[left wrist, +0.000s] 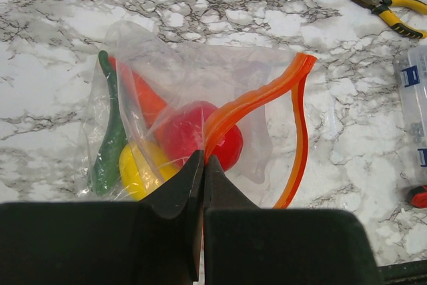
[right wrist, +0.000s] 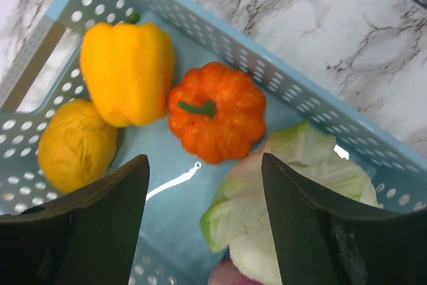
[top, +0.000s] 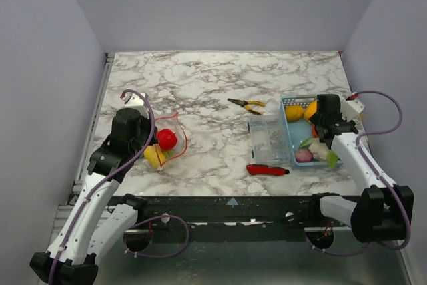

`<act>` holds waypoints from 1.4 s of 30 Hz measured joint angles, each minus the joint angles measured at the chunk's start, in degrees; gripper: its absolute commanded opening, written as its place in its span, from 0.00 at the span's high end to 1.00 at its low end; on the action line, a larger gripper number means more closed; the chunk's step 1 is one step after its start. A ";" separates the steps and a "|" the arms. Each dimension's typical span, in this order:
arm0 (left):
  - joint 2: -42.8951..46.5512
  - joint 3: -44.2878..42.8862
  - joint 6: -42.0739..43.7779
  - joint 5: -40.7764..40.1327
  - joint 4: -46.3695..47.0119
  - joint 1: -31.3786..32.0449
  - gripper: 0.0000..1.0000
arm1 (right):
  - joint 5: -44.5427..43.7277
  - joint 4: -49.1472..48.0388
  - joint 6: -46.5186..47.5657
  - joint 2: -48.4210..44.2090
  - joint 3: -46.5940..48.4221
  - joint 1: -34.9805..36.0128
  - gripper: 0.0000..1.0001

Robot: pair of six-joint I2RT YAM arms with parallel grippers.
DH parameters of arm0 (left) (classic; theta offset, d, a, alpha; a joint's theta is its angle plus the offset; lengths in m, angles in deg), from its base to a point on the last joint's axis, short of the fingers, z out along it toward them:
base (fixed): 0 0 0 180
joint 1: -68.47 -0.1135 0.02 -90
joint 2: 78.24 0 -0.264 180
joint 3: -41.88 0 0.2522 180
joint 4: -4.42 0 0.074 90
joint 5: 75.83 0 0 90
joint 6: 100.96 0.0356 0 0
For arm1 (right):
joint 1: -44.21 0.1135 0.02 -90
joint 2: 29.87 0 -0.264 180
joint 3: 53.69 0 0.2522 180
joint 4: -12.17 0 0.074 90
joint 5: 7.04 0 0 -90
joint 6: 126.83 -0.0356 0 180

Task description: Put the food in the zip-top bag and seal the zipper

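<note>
Food tally, please: what's bagged? (M)

Four pieces show through the zip-top bag (left wrist: 220, 78), which lies on the left side of the marble table (top: 200, 85): a red tomato (left wrist: 183, 135), a yellow piece (left wrist: 137, 168), an orange piece (left wrist: 143, 98) and a green piece (left wrist: 107, 155). (R)

And what's left out? (M)

The light blue basket (right wrist: 287, 75) on the right holds a yellow pepper (right wrist: 127, 71), an orange pumpkin-shaped piece (right wrist: 217, 111), a round yellow piece (right wrist: 77, 145), a pale green leafy piece (right wrist: 293, 191) and the pinkish-purple bulb (top: 303, 155). I'd put the loading near halfway. (R)

Zipper? (M)

Unsealed. The zipper (left wrist: 267, 91) has its two orange-red strips bowed apart, so the mouth gapes toward the table's middle. (R)

Claws? (M)

Left gripper (left wrist: 202, 158) is pressed together, its tips pinching the middle of the zipper's left strip and holding the rim up. Right gripper (right wrist: 205, 161) is spread wide and empty, hanging over the basket above the pumpkin piece and the leafy piece — touching nothing that I can see. (R)

Remaining, by your reckoning? (M)

Five pieces to carry across, then the strip pressed shut along its whole length — sealing not begun (R)
</note>
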 measured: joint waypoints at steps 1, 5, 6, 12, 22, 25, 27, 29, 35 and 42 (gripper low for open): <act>0.11 0.00 0.00 0.00 0.02 0.00 1.00 | 0.00 -0.61 0.17 1.18 0.02 -0.92 0.31; 0.35 0.00 0.00 0.00 0.00 0.00 1.00 | -0.07 -2.95 1.11 4.55 0.02 -2.51 0.39; 0.35 0.00 0.00 0.00 0.00 0.00 1.00 | -0.04 -3.43 1.40 5.29 0.02 -2.71 0.42; 0.35 0.00 0.00 0.00 0.00 0.00 1.00 | -0.04 -6.38 3.26 8.87 0.04 -2.93 0.50; 0.33 0.00 0.00 0.02 0.00 0.00 1.00 | -0.48 -7.69 4.79 12.85 0.98 -3.02 0.58; 0.33 0.00 0.00 0.02 0.00 0.00 1.00 | -0.96 -7.76 5.16 13.31 1.07 -3.02 0.61; 0.33 0.00 0.00 0.02 0.00 0.00 1.00 | -1.38 -7.78 5.25 13.77 1.38 -3.04 0.62; 0.33 0.00 0.00 0.07 0.00 0.00 1.00 | -1.75 -7.85 5.35 14.45 1.81 -3.04 0.65; 0.35 0.00 0.00 0.48 0.00 0.00 1.00 | -2.10 -7.76 5.92 16.61 2.97 -3.04 0.71; 0.42 0.00 0.00 0.74 0.00 0.00 1.00 | -2.58 -7.23 6.75 17.84 4.26 -3.04 0.89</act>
